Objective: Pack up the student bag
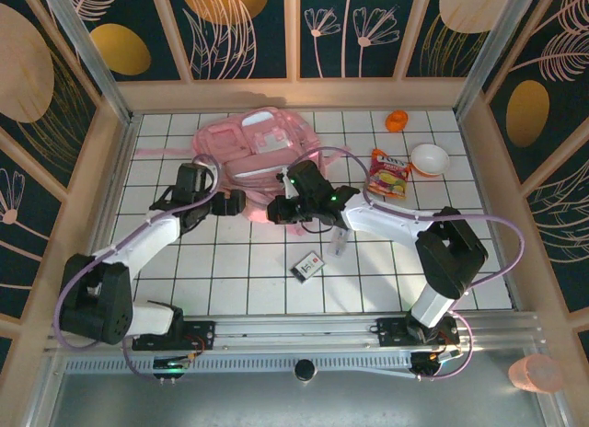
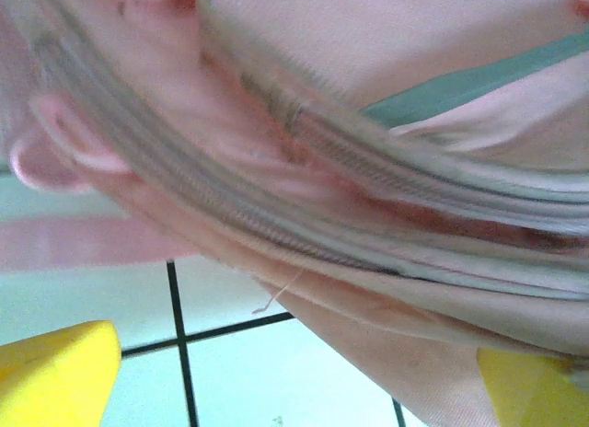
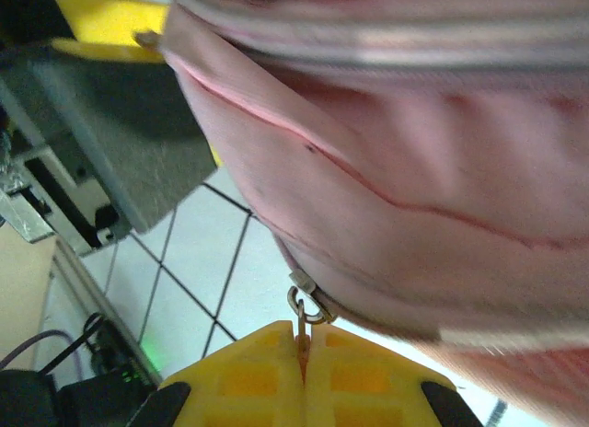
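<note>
- Left gripper [image 1: 232,204] sits at the near left edge of the student bag [image 1: 221,134]. On my left wrist feed its yellow fingertips [image 2: 55,376] stand wide apart and grip nothing. Pink fabric and a zip line run across the gap.
- The student bag lies flat at the far middle of the table [image 1: 239,280], front pockets up. I can read no writing on its white patch [image 1: 269,144].
- Right gripper [image 1: 276,212] is at the bag's near edge, just beside the left one. The right wrist feed shows what the top view cannot: its yellow fingers [image 3: 248,381] are pressed together on the zip pull [image 3: 306,307], whose metal ring hooks into the bag's seam.
- A small dark packet [image 1: 308,264] with a pale label lies on the tiles near the middle. The print is too small to read.
- A red-and-yellow snack packet [image 1: 388,174] lies right of the bag, lettering not legible. A white bowl [image 1: 430,158] sits just beside it, and an orange item [image 1: 397,121] lies farther back.
- The surface is white tiles with dark grid lines and a wooden rim. The walls are dark, printed with gold discs and pale leaves.
</note>
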